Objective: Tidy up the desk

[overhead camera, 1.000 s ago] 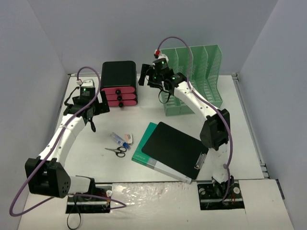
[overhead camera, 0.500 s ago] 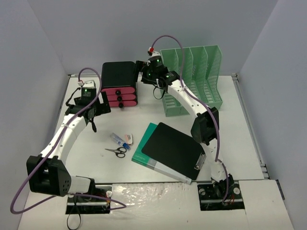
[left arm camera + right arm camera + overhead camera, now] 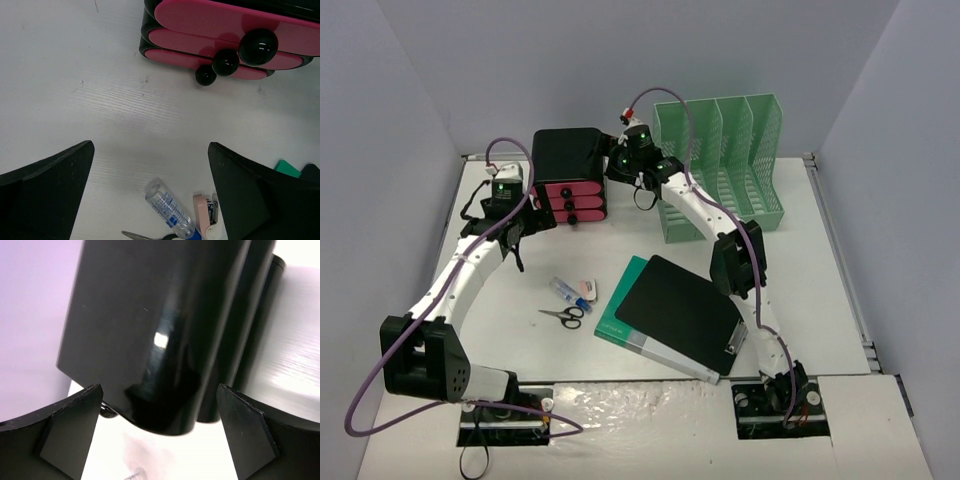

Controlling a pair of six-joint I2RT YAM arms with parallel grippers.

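The desk (image 3: 520, 345) is a white tabletop. A black drawer unit with three pink drawers (image 3: 568, 188) stands at the back left. My right gripper (image 3: 620, 162) is open at the unit's right side; the right wrist view shows its glossy black wall (image 3: 160, 330) close in front of the spread fingers (image 3: 70, 425). My left gripper (image 3: 513, 245) is open and empty, left of and in front of the drawers. Its wrist view shows the pink drawers (image 3: 225, 30), a clear bottle with a blue cap (image 3: 167, 209) and a small pink stapler (image 3: 207, 217).
A green file organizer (image 3: 725, 165) stands at the back right. A black clipboard (image 3: 680, 312) lies on a green book (image 3: 617, 318) in the middle front. Scissors (image 3: 563, 316), the bottle (image 3: 570, 293) and the stapler (image 3: 588, 289) lie left of the book.
My right gripper has moved left from the green organizer to the drawer unit's right side. My left gripper has shifted slightly toward the drawers.
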